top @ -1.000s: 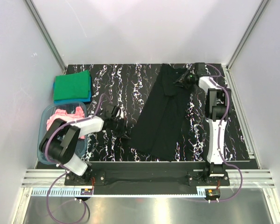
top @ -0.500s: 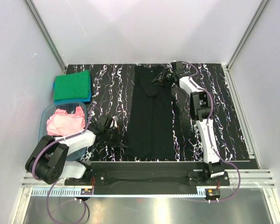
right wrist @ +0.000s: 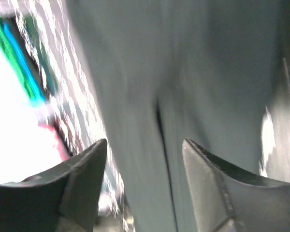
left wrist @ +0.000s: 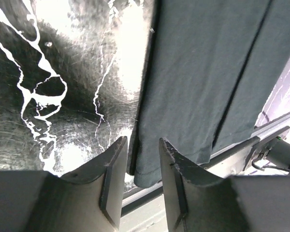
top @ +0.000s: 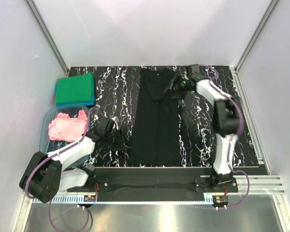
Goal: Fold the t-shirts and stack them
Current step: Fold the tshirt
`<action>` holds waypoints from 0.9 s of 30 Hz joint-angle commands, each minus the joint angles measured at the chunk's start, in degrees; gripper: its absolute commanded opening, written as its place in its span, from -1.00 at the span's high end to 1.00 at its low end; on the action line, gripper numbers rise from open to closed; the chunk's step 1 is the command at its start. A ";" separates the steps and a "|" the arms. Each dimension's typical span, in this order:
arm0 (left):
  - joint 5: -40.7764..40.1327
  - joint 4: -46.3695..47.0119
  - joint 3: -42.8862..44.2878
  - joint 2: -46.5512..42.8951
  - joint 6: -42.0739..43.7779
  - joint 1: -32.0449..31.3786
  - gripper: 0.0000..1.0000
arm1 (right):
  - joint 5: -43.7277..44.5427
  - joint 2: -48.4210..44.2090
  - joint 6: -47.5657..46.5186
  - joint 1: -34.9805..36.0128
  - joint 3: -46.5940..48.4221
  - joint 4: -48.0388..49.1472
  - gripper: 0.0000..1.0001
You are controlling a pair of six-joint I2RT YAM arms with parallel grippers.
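The black t-shirt point(top: 155, 121) lies flat as a long narrow strip down the middle of the table. My left gripper point(top: 123, 140) is low at its near left corner. In the left wrist view the left gripper point(left wrist: 141, 147) is open, with the shirt's hem corner point(left wrist: 150, 171) lying between the fingertips. My right gripper point(top: 177, 85) is at the shirt's far right edge. In the blurred right wrist view it point(right wrist: 145, 145) is wide open over the black cloth point(right wrist: 183, 72). The green t-shirt point(top: 76, 88) lies folded on the blue one point(top: 75, 103). The pink t-shirt point(top: 65, 125) is bunched up.
The pink shirt lies in a clear blue-tinted tub point(top: 45, 117) at the left, just in front of the green and blue stack. The black marbled table point(top: 111, 92) ends at a metal rail point(top: 150, 172) along the near edge. White walls stand close on both sides.
The black shirt swung from a slant to straight up and down the table. My right gripper let go and drew back to the right. My left gripper moved slightly nearer the table's front edge.
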 commanded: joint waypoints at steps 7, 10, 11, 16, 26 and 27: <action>4.00 4.36 -4.63 -6.06 3.68 -0.70 0.17 | 8.36 -40.49 -0.89 2.03 -39.53 -6.96 -0.49; 4.70 5.77 -7.26 -7.30 3.07 -1.32 0.15 | 10.38 -50.34 1.84 2.38 -48.85 -10.48 -0.46; 4.70 5.95 -7.88 -7.30 2.98 -1.67 0.15 | 11.60 -52.62 2.63 2.47 -52.96 -11.44 -0.41; 6.46 10.94 -9.64 -5.37 0.35 -3.51 0.17 | 12.48 -63.01 8.08 3.26 -63.54 -12.24 -0.29; 1.19 9.82 -10.87 -3.34 -2.82 -6.77 0.26 | 13.19 -67.76 15.37 8.71 -74.79 -14.00 -0.19; 0.49 9.64 -11.57 -3.69 -3.26 -6.77 0.28 | 12.93 -68.72 15.81 8.89 -75.58 -13.57 -0.19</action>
